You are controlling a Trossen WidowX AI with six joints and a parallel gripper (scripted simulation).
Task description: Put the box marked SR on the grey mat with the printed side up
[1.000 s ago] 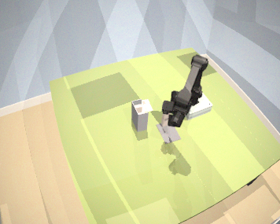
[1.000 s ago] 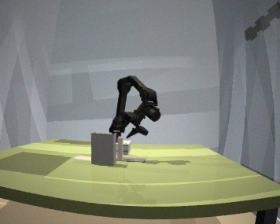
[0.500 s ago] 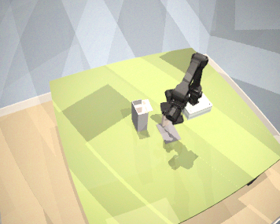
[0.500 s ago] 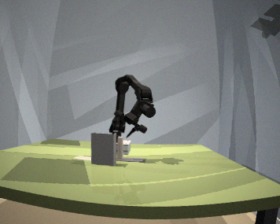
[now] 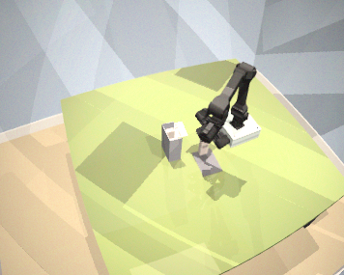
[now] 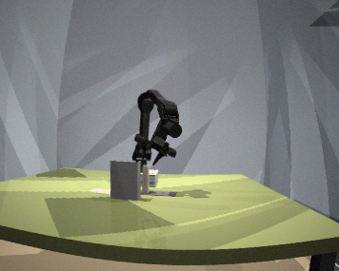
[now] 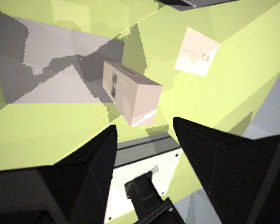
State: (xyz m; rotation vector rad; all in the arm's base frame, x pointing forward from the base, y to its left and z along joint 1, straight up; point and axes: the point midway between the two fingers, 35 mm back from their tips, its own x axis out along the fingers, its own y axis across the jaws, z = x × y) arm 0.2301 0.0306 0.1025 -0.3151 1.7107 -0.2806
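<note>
A pale pink box (image 5: 204,149) (image 6: 146,179) (image 7: 145,102) stands upright at one end of the grey mat (image 5: 211,169) (image 6: 168,193) (image 7: 75,92). In the wrist view, dark print shows on its side face toward the mat; an S seems readable, the rest is unclear. The print faces sideways, not up. My gripper (image 6: 145,162) (image 7: 144,125) is open, with nothing between its fingers, tilted above the box. The grey bin (image 5: 166,145) (image 6: 124,180) stands beside the mat. Pale box tops show inside it in the top view; their print is hidden there.
A white card (image 7: 196,52) with small print lies flat on the green table (image 5: 148,223) (image 6: 217,229) near the bin. The arm's white base (image 5: 244,133) (image 7: 125,172) is close behind the standing box. The bin's tall walls rise on the other side.
</note>
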